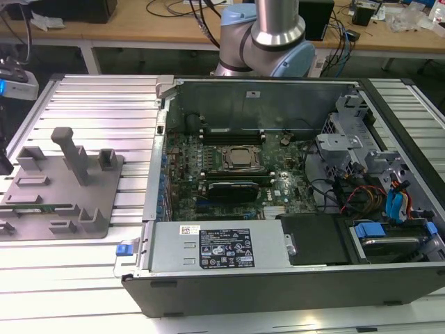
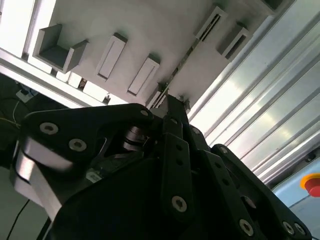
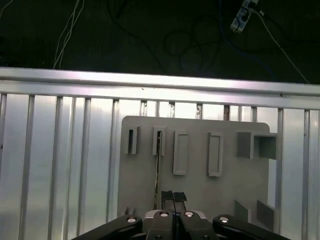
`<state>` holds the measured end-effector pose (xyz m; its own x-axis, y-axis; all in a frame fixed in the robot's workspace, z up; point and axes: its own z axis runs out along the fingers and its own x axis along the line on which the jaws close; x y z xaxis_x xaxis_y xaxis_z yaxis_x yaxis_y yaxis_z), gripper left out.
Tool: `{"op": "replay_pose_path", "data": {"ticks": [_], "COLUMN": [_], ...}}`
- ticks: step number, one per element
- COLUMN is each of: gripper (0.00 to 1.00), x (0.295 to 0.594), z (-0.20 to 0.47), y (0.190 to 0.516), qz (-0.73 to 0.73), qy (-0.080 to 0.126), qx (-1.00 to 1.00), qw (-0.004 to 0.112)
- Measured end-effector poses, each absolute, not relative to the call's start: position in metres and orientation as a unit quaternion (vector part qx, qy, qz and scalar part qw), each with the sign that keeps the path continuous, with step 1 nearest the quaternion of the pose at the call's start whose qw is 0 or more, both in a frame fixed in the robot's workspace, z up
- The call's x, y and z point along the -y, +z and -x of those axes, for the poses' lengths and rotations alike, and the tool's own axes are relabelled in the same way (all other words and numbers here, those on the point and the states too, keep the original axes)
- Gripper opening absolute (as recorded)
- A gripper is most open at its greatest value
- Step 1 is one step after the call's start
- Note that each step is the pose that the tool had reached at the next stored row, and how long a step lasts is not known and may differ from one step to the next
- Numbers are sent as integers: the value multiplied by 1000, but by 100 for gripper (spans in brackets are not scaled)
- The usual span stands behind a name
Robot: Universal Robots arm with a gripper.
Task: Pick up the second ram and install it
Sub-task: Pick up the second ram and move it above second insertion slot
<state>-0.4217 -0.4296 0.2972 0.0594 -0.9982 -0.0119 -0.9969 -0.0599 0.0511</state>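
One ram (image 3: 158, 165) stands on edge in a narrow slot of the gray tray (image 1: 115, 191), which lies on the ribbed tabletop (image 1: 90, 104) at the exterior view's left. In that view the ram is a thin green line along the tray's lower part. Right of the tray sits the open case (image 1: 278, 285), its board (image 1: 184, 149) face up in the middle. Drive bays (image 1: 361, 153) and cables (image 1: 361, 198) fill the case's end at the exterior view's right. The arm (image 1: 278, 28) rises behind the case at the upper centre. In both wrist views the hand (image 3: 173, 196) hangs over the tray. Its two pads (image 3: 167, 196) are pressed together with no gap and nothing between them. The pads sit well above the ram and do not touch it.
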Motion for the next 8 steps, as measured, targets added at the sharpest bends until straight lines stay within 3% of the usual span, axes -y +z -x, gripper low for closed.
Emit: {"op": "replay_pose_path", "data": {"ticks": [8], "gripper": [8], "x": [437], "z": [420], "y": [282], "qz": [-694], "qy": [-23], "qx": [720], "qw": [14]}}
